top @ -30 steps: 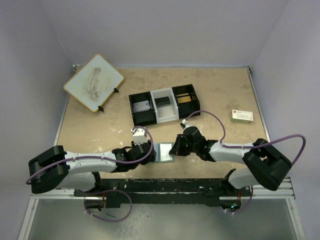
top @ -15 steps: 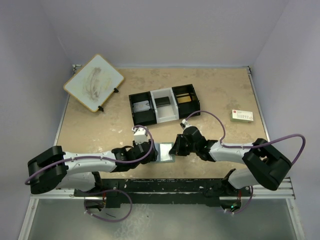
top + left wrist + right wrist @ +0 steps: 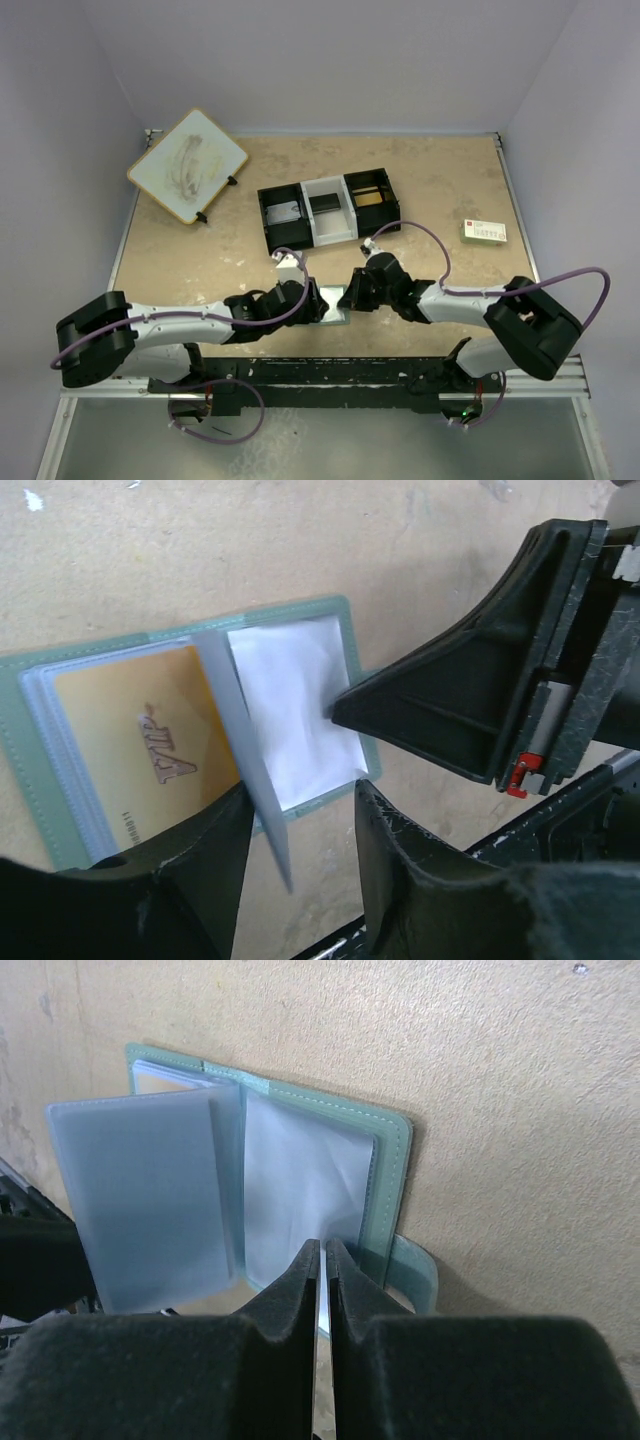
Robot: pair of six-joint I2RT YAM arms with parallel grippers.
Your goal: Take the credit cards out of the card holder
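The card holder [image 3: 332, 303] lies open at the near middle of the table [image 3: 190, 265], its orange-gold card [image 3: 140, 745] in the left pocket. The left gripper [image 3: 298, 825] has its jaws apart around 1 raised pocket leaf [image 3: 243, 745]; the right gripper [image 3: 322, 1258], fingers together, presses the right panel.

card holder [image 3: 392, 1175] in grey-green, pocket panels [image 3: 150, 1200] tinted pale blue, credit card [image 3: 130, 750] coloured orange-gold, tray [image 3: 267, 215] split black and white, box [image 3: 485, 232] printed red and green, table [image 3: 430, 180] mottled beige

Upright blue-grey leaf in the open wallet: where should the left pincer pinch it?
Its free top edge, from above, a finger on each face. The thin pale blue-grey plastic leaf stands on edge from the spine of the grey-green folding card holder, between the open fingers of the left pincer.
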